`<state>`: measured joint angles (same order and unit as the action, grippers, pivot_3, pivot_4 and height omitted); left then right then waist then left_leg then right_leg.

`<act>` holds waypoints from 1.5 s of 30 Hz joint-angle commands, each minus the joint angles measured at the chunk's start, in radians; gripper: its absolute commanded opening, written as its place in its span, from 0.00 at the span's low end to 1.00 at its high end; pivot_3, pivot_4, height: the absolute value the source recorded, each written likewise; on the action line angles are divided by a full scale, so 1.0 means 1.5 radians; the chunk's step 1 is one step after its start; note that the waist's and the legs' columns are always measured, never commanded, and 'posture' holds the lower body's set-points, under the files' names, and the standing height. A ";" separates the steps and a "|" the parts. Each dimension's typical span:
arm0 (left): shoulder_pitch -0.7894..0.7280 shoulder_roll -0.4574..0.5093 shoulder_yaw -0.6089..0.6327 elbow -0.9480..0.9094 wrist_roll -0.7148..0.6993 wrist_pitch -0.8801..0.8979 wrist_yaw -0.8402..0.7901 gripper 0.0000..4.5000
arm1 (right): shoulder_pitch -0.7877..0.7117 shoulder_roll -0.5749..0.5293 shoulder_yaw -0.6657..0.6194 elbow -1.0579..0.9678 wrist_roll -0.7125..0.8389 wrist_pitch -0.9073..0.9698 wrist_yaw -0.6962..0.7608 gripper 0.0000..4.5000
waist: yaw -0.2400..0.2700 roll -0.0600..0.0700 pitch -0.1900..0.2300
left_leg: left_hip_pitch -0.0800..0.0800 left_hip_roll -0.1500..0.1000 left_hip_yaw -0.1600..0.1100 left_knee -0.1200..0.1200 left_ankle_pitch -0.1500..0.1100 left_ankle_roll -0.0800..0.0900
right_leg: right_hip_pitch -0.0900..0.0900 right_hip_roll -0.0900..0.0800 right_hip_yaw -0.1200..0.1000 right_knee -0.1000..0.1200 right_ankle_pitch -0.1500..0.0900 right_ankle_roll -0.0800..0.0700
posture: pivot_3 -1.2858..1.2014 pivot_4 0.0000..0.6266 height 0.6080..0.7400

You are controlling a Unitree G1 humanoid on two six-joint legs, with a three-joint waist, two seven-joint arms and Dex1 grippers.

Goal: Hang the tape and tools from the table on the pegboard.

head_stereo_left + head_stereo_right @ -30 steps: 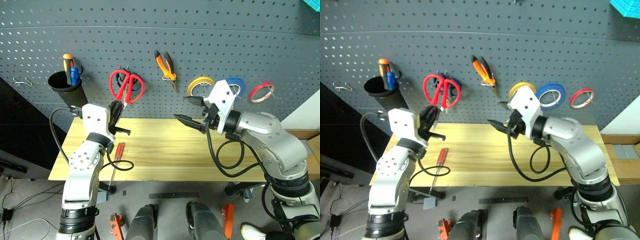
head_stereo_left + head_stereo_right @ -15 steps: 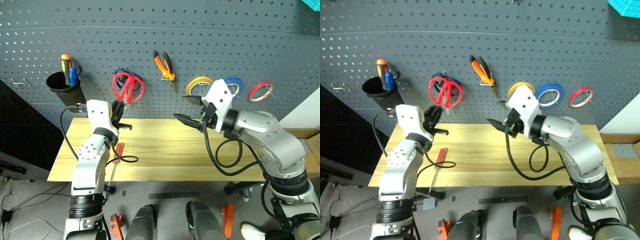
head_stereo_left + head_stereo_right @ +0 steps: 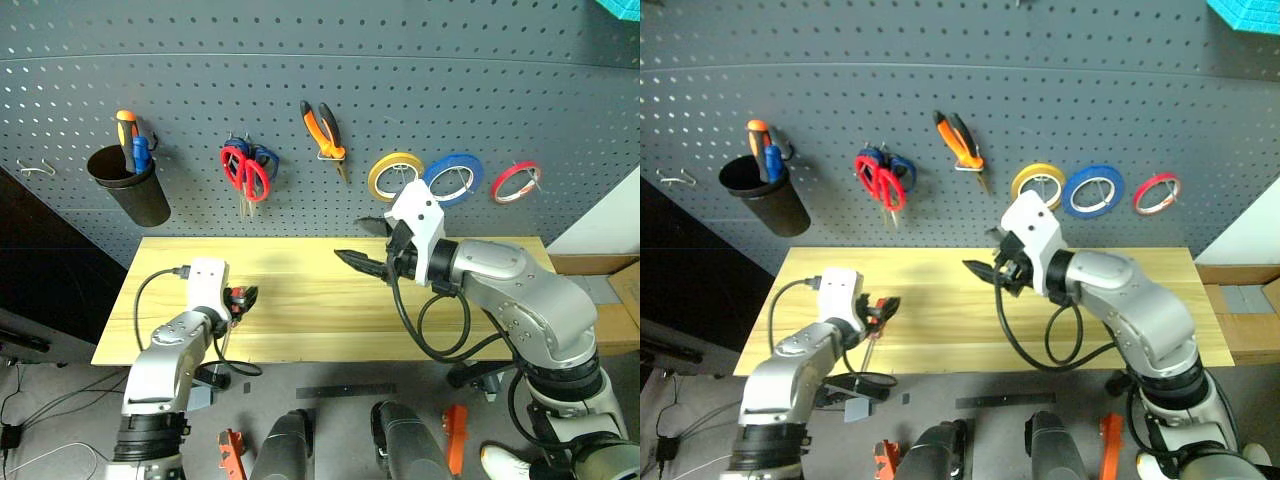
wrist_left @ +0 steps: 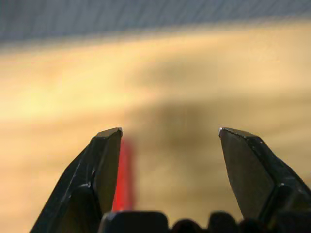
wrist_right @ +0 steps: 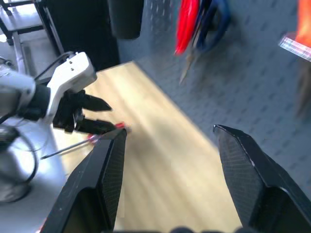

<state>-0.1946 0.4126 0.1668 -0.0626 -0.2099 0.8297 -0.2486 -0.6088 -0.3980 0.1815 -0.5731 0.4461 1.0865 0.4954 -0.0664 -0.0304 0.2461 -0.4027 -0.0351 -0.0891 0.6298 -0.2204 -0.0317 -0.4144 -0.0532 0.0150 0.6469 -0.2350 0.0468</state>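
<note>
Head views: the left gripper (image 3: 243, 300) sat low over the near left part of the table (image 3: 300, 340), jaws spread apart with nothing between them, and the red-handled screwdriver (image 3: 873, 322) lay right at its fingertips, shaft running off the table's near edge. The right gripper (image 3: 362, 245) hovered above mid-table, jaws wide and empty, pointing toward the left arm. On the pegboard (image 3: 320, 90) behind both grippers hung the red-handled scissors (image 3: 240, 170), beside a blue-handled pair (image 3: 264, 160), then the pliers (image 3: 325, 135), a yellow roll (image 3: 395, 175), the blue tape (image 3: 453, 178) and a thin red roll (image 3: 515, 182); a black cup (image 3: 128, 185) of tools hung beyond the left gripper. Left wrist view: both black fingers (image 4: 102, 170) stood well apart over blurred tabletop, with a red strip of the screwdriver handle just inside one finger; contact could not be told. Right wrist view: the right fingers (image 5: 109, 170) were wide apart, and ahead of them the left gripper pointed at the red handle, the thin shaft trailing back past the table edge. The scissors hung on the board further ahead.
</note>
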 commanded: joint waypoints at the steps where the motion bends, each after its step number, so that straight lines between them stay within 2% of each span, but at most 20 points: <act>1: -0.031 0.025 -0.005 0.039 -0.004 0.077 -0.016 0.76 | -0.010 0.034 -0.021 -0.020 0.033 0.120 -0.042 0.64 | 0.000 0.000 0.000 | 0.000 0.000 0.000 0.000 0.000 0.000 | 0.000 0.000 0.000 0.000 0.000 0.000 | 0.47 0.38 1.00; 8: -0.123 0.035 -0.039 0.207 0.020 0.062 -0.033 0.76 | -0.024 0.049 0.023 -0.023 0.038 0.150 -0.059 0.64 | 0.002 -0.001 0.001 | -0.001 -0.001 -0.001 0.000 0.000 0.000 | -0.001 -0.001 0.000 -0.001 0.001 -0.001 | 0.47 0.39 1.00; 13: -0.169 0.013 -0.037 0.318 0.025 0.024 -0.029 0.76 | -0.047 0.052 0.045 -0.007 0.025 0.138 -0.067 0.64 | 0.000 -0.001 0.001 | -0.003 -0.001 0.000 -0.001 0.000 0.000 | -0.004 -0.001 0.000 0.000 0.002 -0.003 | 0.46 0.40 1.00; 16: -0.177 0.007 -0.025 0.344 0.023 0.015 -0.021 0.63 | -0.059 0.048 0.052 0.000 0.022 0.132 -0.067 0.64 | -0.001 -0.001 0.001 | -0.003 -0.001 -0.001 -0.001 0.000 0.000 | -0.005 -0.002 0.000 0.000 0.002 -0.003 | 0.46 0.40 1.00; 18: -0.170 0.005 -0.020 0.336 0.019 0.020 -0.022 0.48 | -0.067 0.043 0.057 0.005 0.018 0.125 -0.066 0.64 | -0.004 -0.001 0.001 | -0.003 -0.001 0.000 -0.001 0.000 0.000 | -0.005 -0.002 0.001 0.000 0.002 -0.003 | 0.46 0.40 1.00; 22: -0.139 0.003 -0.012 0.293 0.015 0.013 -0.024 0.19 | -0.081 0.042 0.050 0.010 0.022 0.113 -0.060 0.64 | -0.007 -0.001 0.001 | -0.003 -0.001 0.000 -0.001 0.000 0.000 | -0.004 -0.002 0.001 0.000 0.002 -0.003 | 0.46 0.40 1.00; 28: -0.075 -0.001 0.028 0.144 -0.001 0.007 -0.004 0.19 | -0.072 0.003 0.045 -0.049 0.043 -0.053 0.052 0.64 | -0.010 -0.001 0.001 | -0.004 -0.001 -0.001 -0.001 0.000 0.000 | -0.005 -0.002 0.000 0.000 0.002 -0.003 | 0.47 0.39 1.00; 33: -0.005 -0.015 0.052 -0.006 -0.015 0.034 0.022 0.19 | -0.075 -0.020 0.050 -0.021 0.032 -0.149 0.122 0.64 | -0.009 -0.001 0.001 | -0.004 -0.001 -0.002 -0.001 0.000 -0.001 | -0.005 -0.002 0.000 -0.001 0.002 -0.003 | 0.48 0.36 1.00; 35: -0.002 -0.029 0.059 -0.052 -0.019 0.007 0.032 0.19 | -0.083 -0.023 0.054 -0.005 0.026 -0.175 0.138 0.64 | -0.006 -0.001 0.001 | -0.004 -0.001 -0.002 -0.001 0.000 -0.001 | -0.004 -0.002 0.000 -0.001 0.002 -0.003 | 0.49 0.34 1.00; 40: -0.064 -0.035 0.052 -0.174 -0.011 -0.127 0.030 0.19 | -0.113 -0.020 0.044 0.032 0.022 -0.207 0.156 0.64 | 0.009 -0.001 0.001 | -0.004 0.000 -0.002 0.000 0.000 -0.001 | -0.005 -0.002 0.000 -0.001 0.003 -0.004 | 0.49 0.31 1.00; 45: -0.180 -0.014 0.096 -0.201 -0.016 -0.216 0.043 0.19 | -0.147 -0.010 0.026 0.067 0.022 -0.233 0.157 0.64 | 0.021 -0.002 0.000 | -0.005 0.000 -0.002 0.001 0.000 -0.002 | -0.004 -0.001 -0.001 -0.001 0.003 -0.005 | 0.50 0.28 1.00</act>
<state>-0.4259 0.3609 0.2700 -0.3273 -0.2336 0.5610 -0.1890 -0.7957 -0.4229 0.2576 -0.4701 0.4830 0.7702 0.7299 -0.0346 -0.0336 0.2460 -0.4101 -0.0356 -0.0905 0.6304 -0.2199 -0.0345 -0.4215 -0.0547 0.0144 0.6455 -0.2298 0.0394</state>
